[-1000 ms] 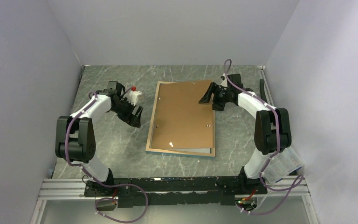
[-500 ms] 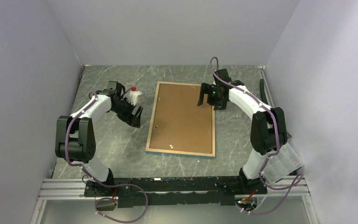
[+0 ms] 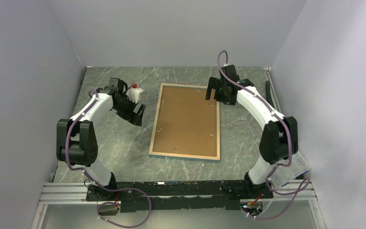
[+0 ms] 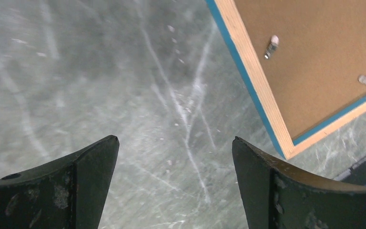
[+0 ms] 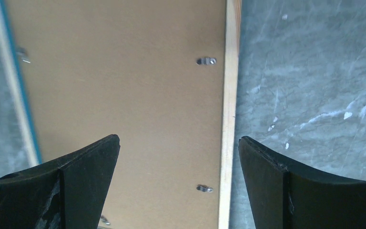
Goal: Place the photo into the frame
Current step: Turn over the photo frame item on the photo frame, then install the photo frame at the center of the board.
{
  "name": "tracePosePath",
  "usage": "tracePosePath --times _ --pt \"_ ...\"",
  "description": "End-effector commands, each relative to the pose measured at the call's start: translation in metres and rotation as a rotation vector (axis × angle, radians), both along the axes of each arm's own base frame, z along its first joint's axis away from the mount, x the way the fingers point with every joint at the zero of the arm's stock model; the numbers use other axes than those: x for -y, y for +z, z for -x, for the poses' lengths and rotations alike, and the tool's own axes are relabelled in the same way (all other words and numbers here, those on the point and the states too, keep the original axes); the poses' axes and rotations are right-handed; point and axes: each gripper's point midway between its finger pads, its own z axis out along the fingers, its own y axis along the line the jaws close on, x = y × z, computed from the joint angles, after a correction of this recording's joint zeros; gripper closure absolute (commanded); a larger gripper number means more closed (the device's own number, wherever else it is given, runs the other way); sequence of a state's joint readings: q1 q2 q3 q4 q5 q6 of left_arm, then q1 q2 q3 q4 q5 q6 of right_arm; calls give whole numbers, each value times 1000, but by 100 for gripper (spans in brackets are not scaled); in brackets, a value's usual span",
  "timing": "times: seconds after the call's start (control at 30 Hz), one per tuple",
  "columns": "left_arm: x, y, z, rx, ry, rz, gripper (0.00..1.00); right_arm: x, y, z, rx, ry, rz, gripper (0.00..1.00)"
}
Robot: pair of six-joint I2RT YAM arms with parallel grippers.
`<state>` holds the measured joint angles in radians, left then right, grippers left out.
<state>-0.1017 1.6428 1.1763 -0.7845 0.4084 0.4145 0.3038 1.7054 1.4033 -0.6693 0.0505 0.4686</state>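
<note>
Right pincer (image 3: 212, 90) (jaws apart) has backed off over the frame (image 3: 154, 131).

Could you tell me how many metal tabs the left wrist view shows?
2: one tab by the frame's long rim, one by its short rim; others may be hidden.

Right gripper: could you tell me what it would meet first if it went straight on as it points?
Probably the brown backing board, just inside the frame's pale wooden rim; the right gripper is open above it, though depth is unclear.
</note>
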Motion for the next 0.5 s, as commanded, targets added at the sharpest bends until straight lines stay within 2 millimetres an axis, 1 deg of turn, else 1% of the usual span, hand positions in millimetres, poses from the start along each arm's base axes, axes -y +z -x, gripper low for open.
tracePosePath --times 0.0,0.07,0.1,0.13,0.17,0.2,0.23,0.3,0.4,0.47 --pt "-17 36 -38 110 129 -92 5 0 71 -21 231 -67 -157 0" --pt "-21 36 -44 96 161 -116 5 -18 68 -16 226 -11 -292 3" --pt "-20 28 -43 61 157 -118 6 -32 63 -10 217 12 -324 5" --pt "-18 24 -40 36 151 -105 8 -42 61 -8 215 20 -332 6" --pt "-12 19 -36 2 143 -76 11 -55 57 -3 203 39 -327 6" --pt "-5 13 -32 -32 134 -41 15 -78 52 6 185 85 -329 7" --pt "3 9 -27 -61 129 3 21 -96 48 14 168 122 -338 8" --pt "16 4 -21 -109 134 77 25 -131 39 31 131 189 -370 13" --pt "32 0 -17 -147 140 172 28 -175 27 57 86 261 -449 16" --pt "41 1 -16 -152 142 231 29 -197 21 71 74 296 -514 16"
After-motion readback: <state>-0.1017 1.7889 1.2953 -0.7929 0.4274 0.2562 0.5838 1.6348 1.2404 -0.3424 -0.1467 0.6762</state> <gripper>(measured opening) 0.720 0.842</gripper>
